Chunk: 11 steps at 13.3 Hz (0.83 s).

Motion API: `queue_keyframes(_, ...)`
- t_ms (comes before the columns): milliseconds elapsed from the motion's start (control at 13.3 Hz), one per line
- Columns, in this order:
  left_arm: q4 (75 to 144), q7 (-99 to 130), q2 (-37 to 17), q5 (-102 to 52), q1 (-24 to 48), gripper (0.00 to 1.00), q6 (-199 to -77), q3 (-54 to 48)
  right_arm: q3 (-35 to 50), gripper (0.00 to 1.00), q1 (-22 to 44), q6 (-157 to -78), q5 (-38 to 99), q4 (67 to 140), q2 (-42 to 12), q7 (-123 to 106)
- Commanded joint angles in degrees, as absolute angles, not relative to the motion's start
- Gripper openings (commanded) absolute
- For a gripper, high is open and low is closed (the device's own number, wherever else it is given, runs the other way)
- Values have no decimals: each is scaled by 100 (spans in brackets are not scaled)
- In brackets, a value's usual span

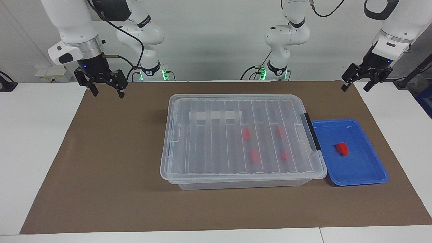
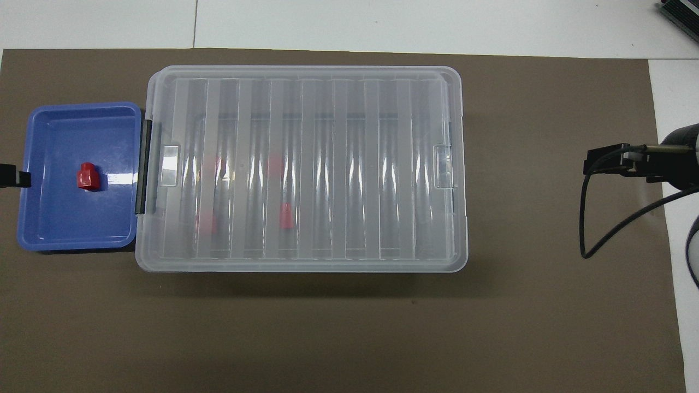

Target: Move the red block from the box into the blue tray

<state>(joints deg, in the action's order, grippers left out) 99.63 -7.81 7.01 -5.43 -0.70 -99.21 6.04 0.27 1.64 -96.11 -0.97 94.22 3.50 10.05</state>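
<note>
The box [image 1: 216, 148] is a clear bin with its ribbed lid on, in the middle of the mat; it also shows in the overhead view [image 2: 327, 164]. Several red blocks [image 1: 255, 156] lie inside it, toward the left arm's end [image 2: 285, 215]. The blue tray [image 1: 364, 170] lies beside the box at the left arm's end [image 2: 54, 224]. One red block [image 1: 342, 149] lies in the tray [image 2: 87, 176]. My right gripper [image 1: 108, 92] is open and empty, raised over the mat's edge at the right arm's end. My left gripper [image 1: 356, 88] is open and empty, raised by the mat's edge at the left arm's end.
A brown mat [image 1: 101, 168] covers the white table [image 1: 33, 135]. The box's black handle bar [image 1: 312, 133] faces the tray, and a whitish tape strip [image 1: 216, 115] sits on the lid. Both arms are moving at opposite ends of the table.
</note>
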Motion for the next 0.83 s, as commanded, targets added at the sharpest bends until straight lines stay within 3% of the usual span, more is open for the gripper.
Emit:
queue_keyframes(0,9663,-756,748,-492,-70,100,-9845,554,97,100,79,-9204,-71,8939,79,1090)
queue_keyframes(150,9431,-773,659,-353,-9,100,-9669,510,97,100,70,-8930,-70,8728,0,1099)
queue_keyframes(451,9467,-791,739,-106,326,100,-9903,386,97,100,9,-8789,-44,9087,255,1020)
queue_keyframes(601,8950,-747,476,-88,386,100,-9801,387,88,100,0,-8754,-44,9088,255,985)
queue_keyframes(751,8851,-747,238,-105,361,100,-9659,387,88,100,17,-8789,-44,9132,264,984)
